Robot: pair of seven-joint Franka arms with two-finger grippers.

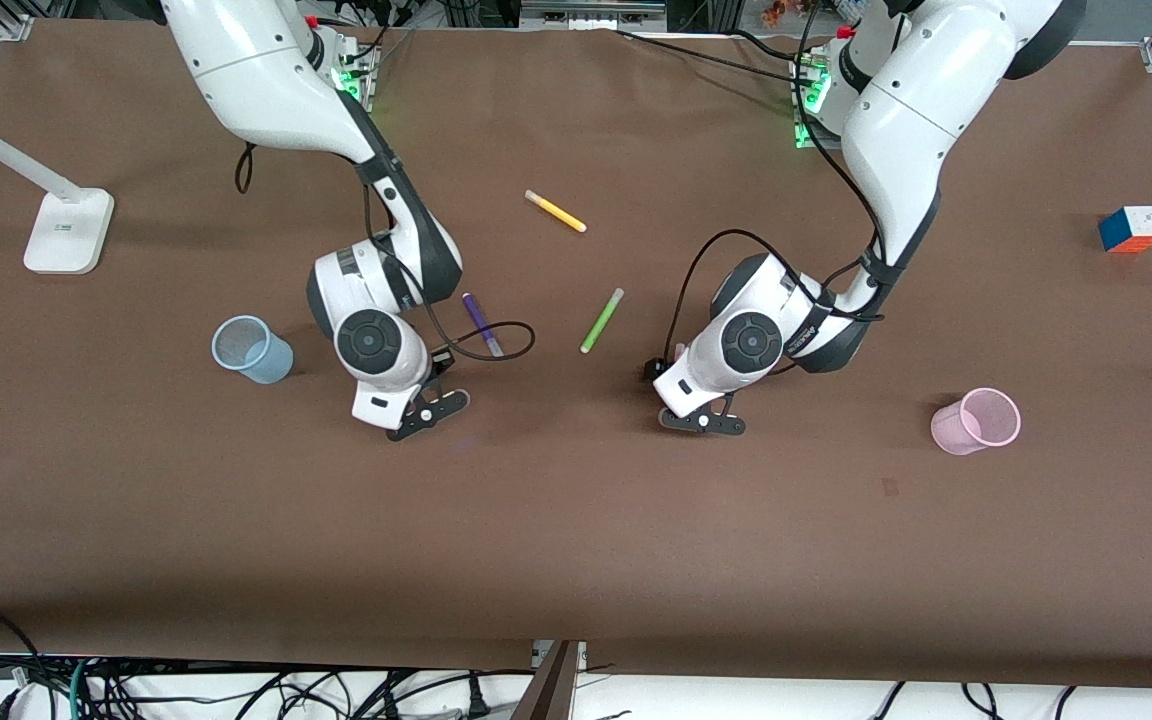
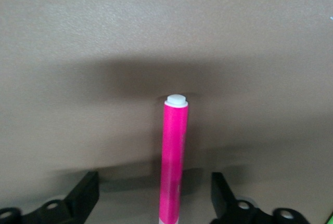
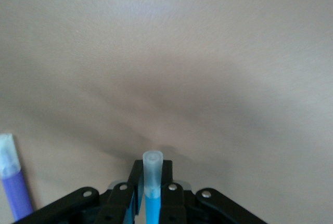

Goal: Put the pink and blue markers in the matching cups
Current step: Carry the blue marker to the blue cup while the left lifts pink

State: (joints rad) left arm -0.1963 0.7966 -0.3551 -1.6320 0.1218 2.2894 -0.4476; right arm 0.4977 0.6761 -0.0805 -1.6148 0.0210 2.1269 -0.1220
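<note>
Right end effector (image 1: 426, 410) low over bare bench (image 1: 576, 560), at roughly 4 o'clock from the pale blue cup (image 1: 252, 349) in the front view. Pinched narrow on the blue marker (image 3: 152, 195), pale cap poking out past the fingertips (image 3: 125, 195) in the right wrist view. Purple pen (image 1: 482, 325) flat on the bench close by, at about 1 o'clock from that end effector, and seen again at the edge of the right wrist view (image 3: 15, 193).

Left end effector (image 1: 701, 420) low over the bench near mid-table, at 9 o'clock from the pale pink cup (image 1: 977, 420) and well apart from it. Spread wide, with both black fingers (image 2: 83, 195) clear of the pink marker (image 2: 174, 161), which runs between them without touching either. Pink marker hidden under the wrist in the front view.

Blue cup at 9 o'clock on the bench, pink cup at about 4 o'clock, nothing showing inside either.

Lime-green pen (image 1: 601, 320) between the two wrists; yellow pen (image 1: 555, 211) at 12 o'clock from it. Colour cube (image 1: 1132, 229) at 2 o'clock on the bench, white lamp base (image 1: 66, 230) at 10 o'clock.
</note>
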